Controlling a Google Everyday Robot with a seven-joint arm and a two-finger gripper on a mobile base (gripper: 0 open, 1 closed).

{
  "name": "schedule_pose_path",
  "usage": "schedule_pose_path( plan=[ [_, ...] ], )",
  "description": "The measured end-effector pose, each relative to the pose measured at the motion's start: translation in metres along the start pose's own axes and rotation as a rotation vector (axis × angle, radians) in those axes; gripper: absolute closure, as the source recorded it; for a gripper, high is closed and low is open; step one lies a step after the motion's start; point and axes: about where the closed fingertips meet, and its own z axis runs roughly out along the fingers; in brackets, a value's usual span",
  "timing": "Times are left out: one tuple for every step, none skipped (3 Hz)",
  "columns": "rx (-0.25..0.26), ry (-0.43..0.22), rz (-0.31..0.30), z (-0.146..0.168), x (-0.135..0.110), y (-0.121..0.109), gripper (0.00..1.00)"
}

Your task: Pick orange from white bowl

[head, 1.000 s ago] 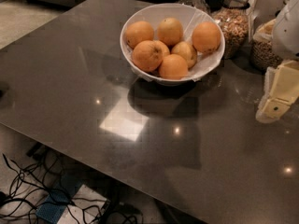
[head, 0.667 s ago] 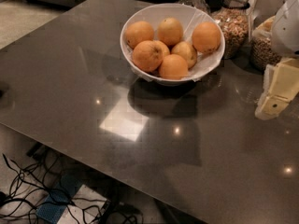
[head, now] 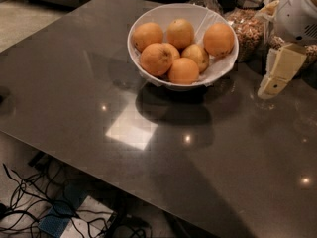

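Step in hand: approach. We raise the gripper (head: 271,87), which hangs low near the table's (head: 74,93) right edge beside the white bowl (head: 221,67), over the rim and descend vertically on the orange (head: 184,71). The gripper is open. The bowl, near the far edge, holds six fruits; the target lies at its near side, touching neighbours. Glass jars (head: 247,26) of grains stand behind it

The gripper (head: 271,86) hangs just right of the white bowl (head: 208,19), above the dark table (head: 74,83).
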Motion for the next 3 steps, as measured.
schedule_pose_path(
  plan=[
    [0.040,-0.064,-0.013,0.010,-0.003,-0.033,0.00],
    [0.040,-0.064,-0.013,0.010,-0.003,-0.034,0.00],
    [0.095,-0.095,0.042,0.015,0.002,-0.046,0.00]
  ],
)
